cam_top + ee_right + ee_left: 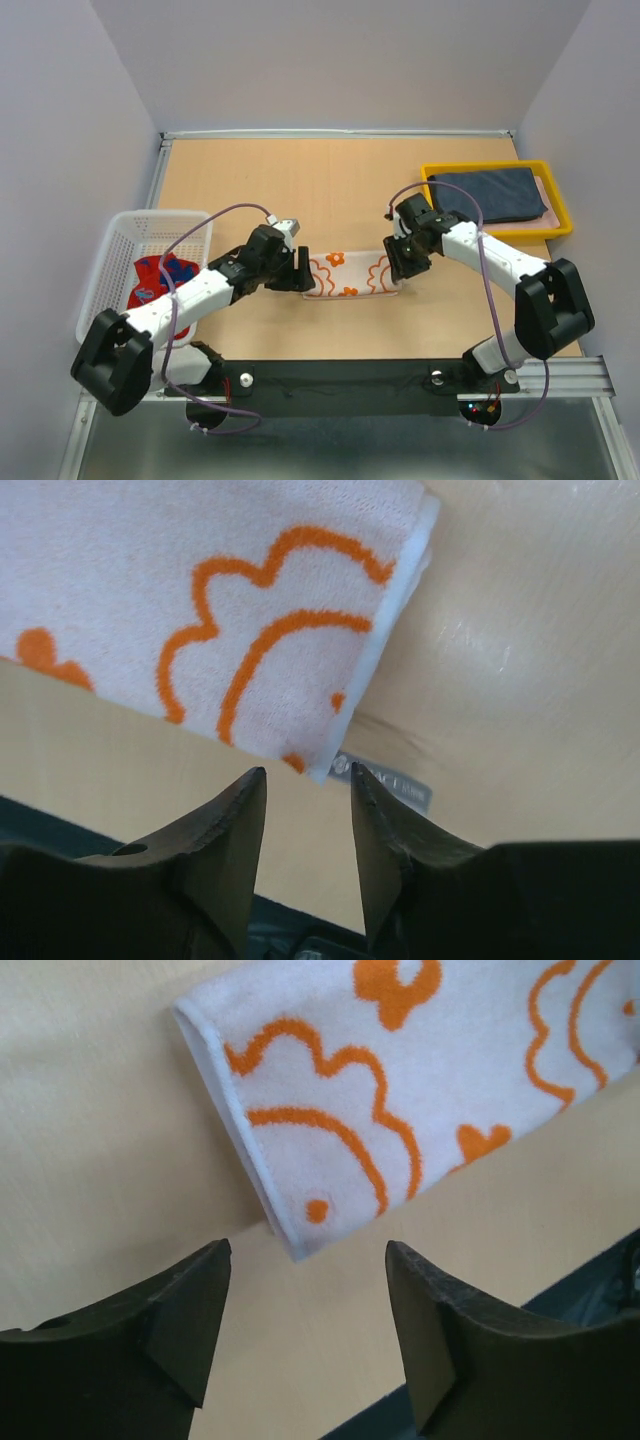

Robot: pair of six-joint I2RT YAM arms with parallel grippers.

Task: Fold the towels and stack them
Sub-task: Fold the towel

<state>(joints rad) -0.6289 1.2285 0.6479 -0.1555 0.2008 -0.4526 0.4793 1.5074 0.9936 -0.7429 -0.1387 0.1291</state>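
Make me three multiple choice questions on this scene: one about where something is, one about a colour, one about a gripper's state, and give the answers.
1. Where is the navy towel?
A. in the tray
B. in a drawer
C. hanging on the wall

2. What colour is the pattern on the white towel?
A. green
B. blue
C. orange

3. How is the left gripper?
A. open, off the white towel
B. shut on the white towel
C. shut, empty

Answers:
1 A: the yellow rim runs all around it.
2 C: orange loops and flowers show in all three views.
3 A: its jaws stand apart with nothing between them.
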